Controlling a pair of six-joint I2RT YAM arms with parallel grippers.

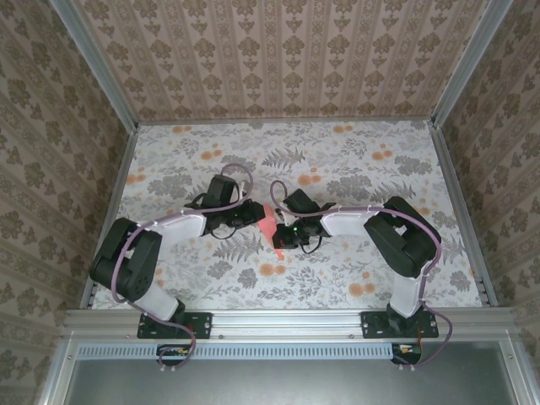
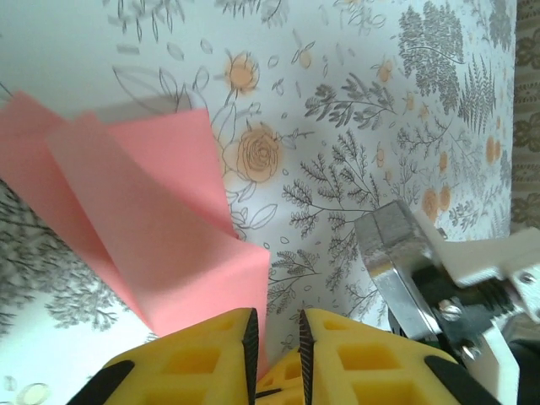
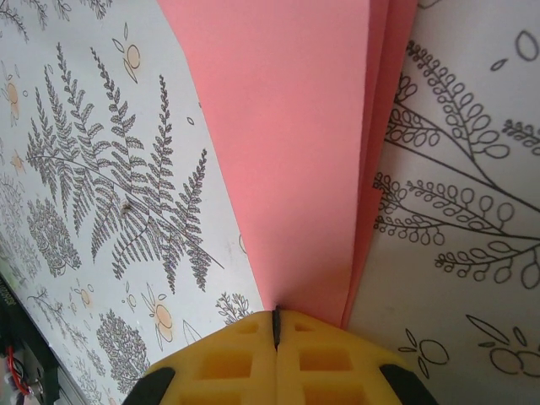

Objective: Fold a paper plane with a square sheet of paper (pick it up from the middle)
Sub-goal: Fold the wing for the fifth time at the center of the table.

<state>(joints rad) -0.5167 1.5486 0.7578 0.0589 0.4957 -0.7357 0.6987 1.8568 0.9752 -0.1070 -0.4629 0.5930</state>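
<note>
right gripper (image 3: 276, 321) nips an edge of the paper plane (image 3: 287, 152) — left gripper (image 2: 278, 327) ajar

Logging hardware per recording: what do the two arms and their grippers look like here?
The left arm and right arm have black joint housings, white link shells and a lilac cable looped alongside. Left gripper and right gripper carry yellow fingers with square cut-outs and black pads.

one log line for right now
pink paper: folded, mid-table | right gripper: shut on pink paper | left gripper: slightly open at its edge
</note>
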